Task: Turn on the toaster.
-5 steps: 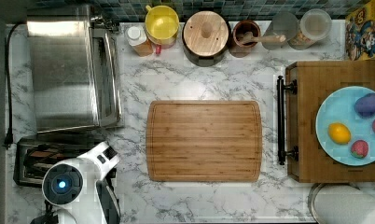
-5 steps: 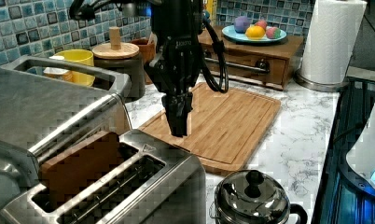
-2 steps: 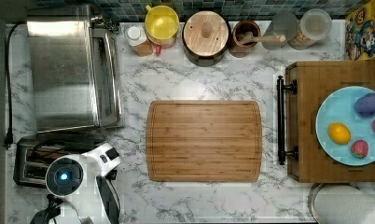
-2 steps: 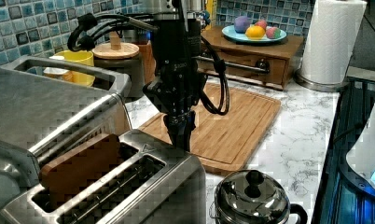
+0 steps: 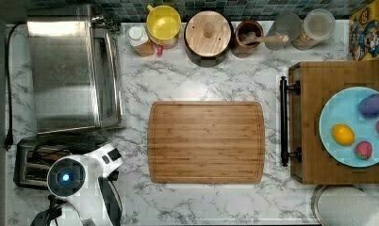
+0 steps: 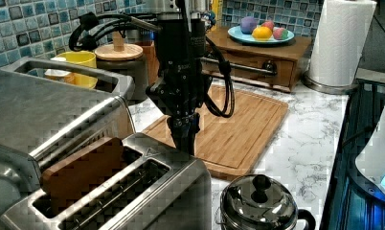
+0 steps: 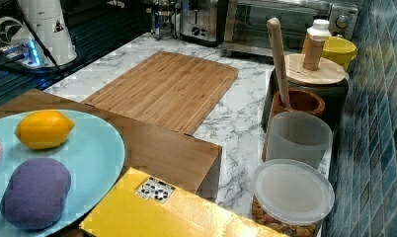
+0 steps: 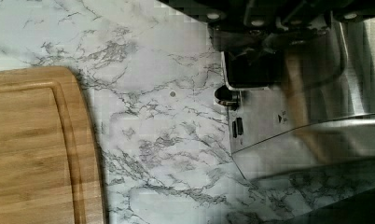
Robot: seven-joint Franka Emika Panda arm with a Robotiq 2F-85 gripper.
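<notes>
The toaster (image 6: 133, 191) is a small steel box with two long top slots, and a brown slice of bread (image 6: 80, 165) stands in one of them. In the top view it lies at the top view's lower left (image 5: 29, 162), with the arm's white wrist (image 5: 79, 174) covering one end. My gripper (image 6: 183, 141) points straight down at the toaster's far end in the left view, fingers shut with nothing held. The wrist view shows that end of the toaster (image 8: 307, 130) with a round knob (image 8: 223, 95) just under my dark fingers.
A large steel toaster oven (image 5: 70, 70) stands beside the toaster. A wooden cutting board (image 5: 206, 141) lies mid-counter. A lidded steel pot (image 6: 257, 206) sits close to the toaster's end. Jars line the tiled wall, and a wooden box (image 5: 315, 94) carries a plate of fruit.
In the left view my gripper has come down a little at the toaster's far end. Over the last half second it has barely moved.
</notes>
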